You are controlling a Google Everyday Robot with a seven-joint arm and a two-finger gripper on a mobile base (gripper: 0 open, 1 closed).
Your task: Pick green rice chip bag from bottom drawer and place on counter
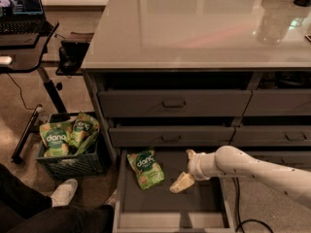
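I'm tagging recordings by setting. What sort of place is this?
Probably an office or lab workspace: a glossy counter over grey drawers, a laptop on a black desk, a crate of snack bags. The gripper is in the open bottom drawer, near the green rice chip bag.

green rice chip bag [145, 169]: green, dark logo, white lettering;
bottom drawer [194, 203]: dark grey;
counter [194, 28]: pale grey;
gripper [180, 184]: cream, in the drawer, right of the bag
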